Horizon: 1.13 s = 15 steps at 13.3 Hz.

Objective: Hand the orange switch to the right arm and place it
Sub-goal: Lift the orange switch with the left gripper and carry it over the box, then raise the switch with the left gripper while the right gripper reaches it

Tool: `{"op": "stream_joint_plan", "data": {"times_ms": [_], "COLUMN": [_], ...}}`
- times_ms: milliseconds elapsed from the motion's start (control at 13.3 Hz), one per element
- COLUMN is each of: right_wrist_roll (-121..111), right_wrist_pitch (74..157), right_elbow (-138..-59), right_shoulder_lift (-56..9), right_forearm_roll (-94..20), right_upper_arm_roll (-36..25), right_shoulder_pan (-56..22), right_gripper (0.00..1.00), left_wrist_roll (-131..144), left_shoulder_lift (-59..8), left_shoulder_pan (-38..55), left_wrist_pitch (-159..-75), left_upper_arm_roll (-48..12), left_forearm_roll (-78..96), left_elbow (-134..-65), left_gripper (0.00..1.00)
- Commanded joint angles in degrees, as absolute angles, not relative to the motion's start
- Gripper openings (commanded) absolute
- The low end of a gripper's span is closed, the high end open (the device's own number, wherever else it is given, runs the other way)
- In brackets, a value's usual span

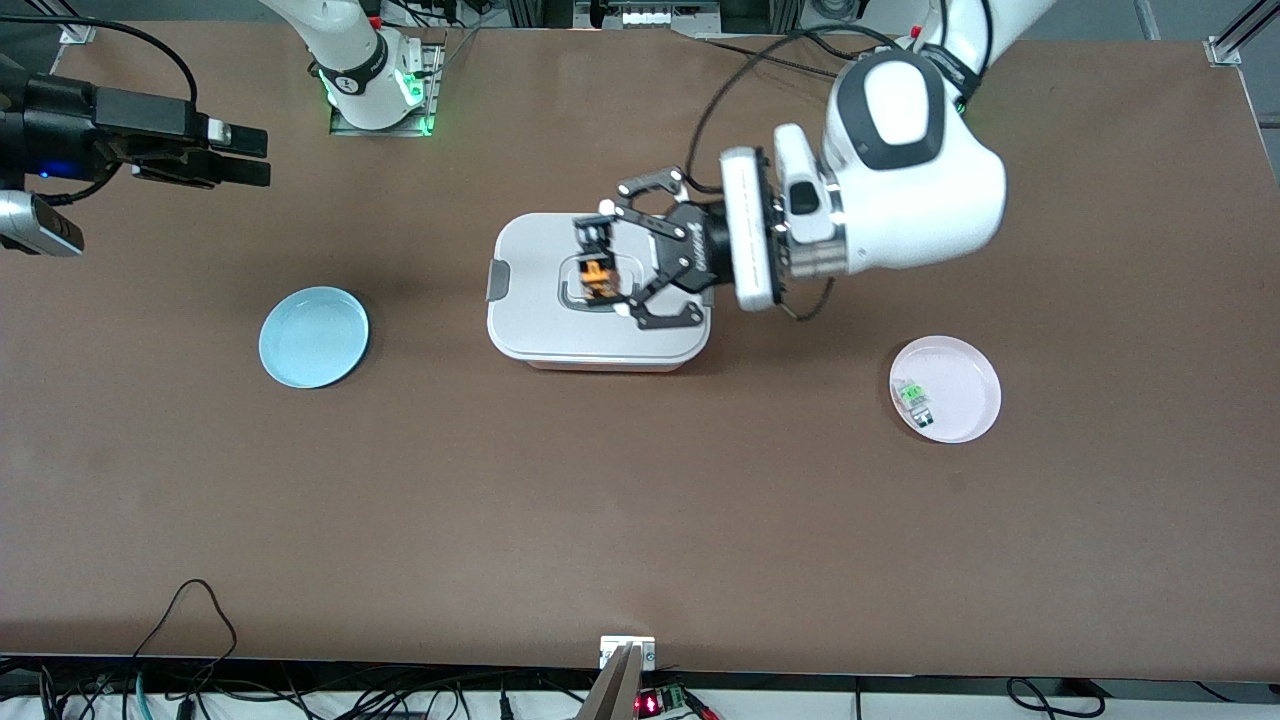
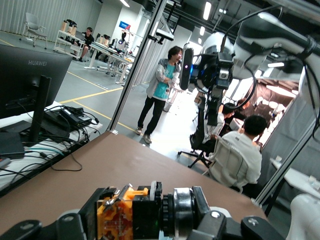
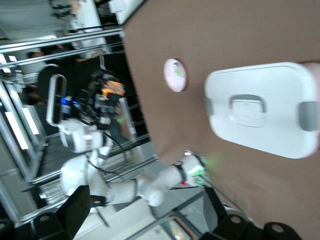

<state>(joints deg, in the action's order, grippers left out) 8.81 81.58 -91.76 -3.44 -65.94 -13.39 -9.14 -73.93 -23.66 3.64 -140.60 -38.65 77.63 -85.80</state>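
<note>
My left gripper [image 1: 603, 277] is shut on the orange switch [image 1: 597, 278] and holds it in the air over the lid of the white box [image 1: 540, 325]. In the left wrist view the orange switch [image 2: 131, 214], orange body with a black cap, sits clamped between the black fingers [image 2: 207, 220]. The right arm is moving at its own end of the table. Its slim black right gripper [image 1: 240, 157] is open and empty above the table. In the right wrist view the right gripper [image 3: 147, 212] shows spread fingers, and the orange switch [image 3: 113, 88] shows far off in the left gripper.
A blue dish [image 1: 314, 337] lies toward the right arm's end of the table. A pink dish [image 1: 965, 400] holding a green-and-clear switch [image 1: 914, 397] lies toward the left arm's end. The white box has grey latches and a grey handle [image 3: 246, 107].
</note>
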Motion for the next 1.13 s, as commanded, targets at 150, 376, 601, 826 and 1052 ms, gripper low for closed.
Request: {"op": "stream_joint_plan", "data": {"times_ms": [150, 376, 601, 826, 1052], "right_wrist_roll": [7.0, 4.2, 7.5, 16.6, 24.9], "right_wrist_pitch": [85.0, 87.4, 88.8, 88.9, 88.9], "right_elbow": [-97.2, -103.3, -108.3, -109.6, -109.7], "right_shoulder_lift": [-5.2, -5.2, -4.4, -2.8, -1.8], "right_forearm_roll": [-79.7, -85.1, -87.8, -88.9, -90.0], "right_upper_arm_roll": [-13.4, -13.0, -13.0, -11.5, -11.3], "right_shoulder_pan": [-9.8, -12.0, -14.9, -15.3, -15.3], "right_gripper": [1.00, 1.00, 1.00, 1.00, 1.00], "left_wrist_roll": [-65.3, -62.6, -62.6, -62.8, -62.6], "left_shoulder_lift": [-25.0, -25.9, -27.8, -32.1, -33.4], "left_shoulder_pan": [12.6, 17.8, 22.5, 26.1, 29.9], "left_wrist_pitch": [-149.8, -155.4, -161.5, -165.3, -166.9], "left_upper_arm_roll": [-38.3, -38.0, -37.6, -37.3, -34.5], "left_forearm_roll": [80.2, 79.9, 79.6, 79.2, 79.3], "left_elbow": [-80.9, -77.8, -74.5, -69.5, -66.9], "left_gripper": [0.00, 0.00, 0.00, 0.00, 0.00]}}
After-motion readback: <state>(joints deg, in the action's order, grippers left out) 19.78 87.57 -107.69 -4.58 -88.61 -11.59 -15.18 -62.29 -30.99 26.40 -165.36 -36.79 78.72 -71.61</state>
